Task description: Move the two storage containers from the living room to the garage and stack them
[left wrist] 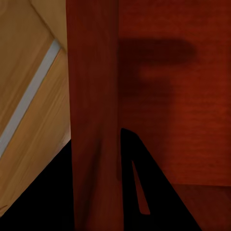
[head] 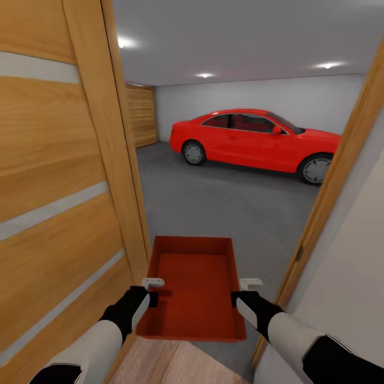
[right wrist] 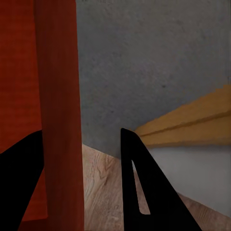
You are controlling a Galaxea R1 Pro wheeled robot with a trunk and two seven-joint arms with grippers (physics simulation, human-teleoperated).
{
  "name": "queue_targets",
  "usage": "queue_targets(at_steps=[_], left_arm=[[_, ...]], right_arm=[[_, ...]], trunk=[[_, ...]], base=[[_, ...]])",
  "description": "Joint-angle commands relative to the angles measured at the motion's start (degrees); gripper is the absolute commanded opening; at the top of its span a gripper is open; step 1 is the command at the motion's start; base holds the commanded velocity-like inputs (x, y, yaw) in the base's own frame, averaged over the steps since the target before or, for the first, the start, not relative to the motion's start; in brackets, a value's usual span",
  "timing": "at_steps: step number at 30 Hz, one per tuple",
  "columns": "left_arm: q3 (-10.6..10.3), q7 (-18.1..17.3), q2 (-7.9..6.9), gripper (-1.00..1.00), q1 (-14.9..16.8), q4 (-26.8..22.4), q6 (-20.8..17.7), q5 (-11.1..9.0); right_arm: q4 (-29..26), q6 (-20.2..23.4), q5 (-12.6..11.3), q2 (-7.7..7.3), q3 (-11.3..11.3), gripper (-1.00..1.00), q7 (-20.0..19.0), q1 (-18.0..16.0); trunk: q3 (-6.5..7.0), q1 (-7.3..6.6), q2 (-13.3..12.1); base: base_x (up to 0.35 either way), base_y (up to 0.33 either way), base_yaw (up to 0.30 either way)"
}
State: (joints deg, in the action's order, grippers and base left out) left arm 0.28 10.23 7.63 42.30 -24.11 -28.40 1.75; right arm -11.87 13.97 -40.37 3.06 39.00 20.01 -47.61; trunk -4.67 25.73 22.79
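Bin [head: 193, 288] carried at the garage doorway, over the threshold, between door [head: 53, 186] and jamb. Left hand [head: 152, 290] and right hand [head: 241, 290] each pinch a side wall. Likely light, stiff, smooth plastic; grip at walls.

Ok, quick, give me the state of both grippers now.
Left gripper: shut on the bin's left wall.
Right gripper: shut on the bin's right wall.
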Motion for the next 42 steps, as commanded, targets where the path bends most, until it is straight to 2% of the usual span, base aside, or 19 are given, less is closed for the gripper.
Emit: queue_targets(at_steps=[1, 11, 29, 42], left_arm=[[-0.11, 0.23, 0.37, -1.0, -0.02, 0.47, -0.26, -0.7], [-0.11, 0.23, 0.37, -1.0, -0.02, 0.47, -0.26, -0.7], [-0.11, 0.23, 0.37, -1.0, -0.02, 0.47, -0.17, -0.7], [-0.11, 0.23, 0.37, -1.0, -0.02, 0.47, -0.18, -0.7]], right_arm=[[-3.16, 0.01, 2.01, 0.02, -1.91, -1.0, 0.29, -0.12], [-3.16, 0.01, 2.01, 0.02, -1.91, -1.0, 0.29, -0.12], [-3.16, 0.01, 2.04, 0.07, -1.91, -1.0, 0.29, -0.12], [-3.21, 0.01, 2.05, 0.09, -1.87, -1.0, 0.29, -0.12]], trunk=[[-0.12, 0.05, 0.13], [-0.12, 0.05, 0.13], [-0.12, 0.05, 0.13], [-0.12, 0.05, 0.13]], base=[[0.15, 0.186, -0.166], [0.142, 0.15, -0.172], [0.009, 0.006, -0.229], [0.081, 0.112, -0.02]])
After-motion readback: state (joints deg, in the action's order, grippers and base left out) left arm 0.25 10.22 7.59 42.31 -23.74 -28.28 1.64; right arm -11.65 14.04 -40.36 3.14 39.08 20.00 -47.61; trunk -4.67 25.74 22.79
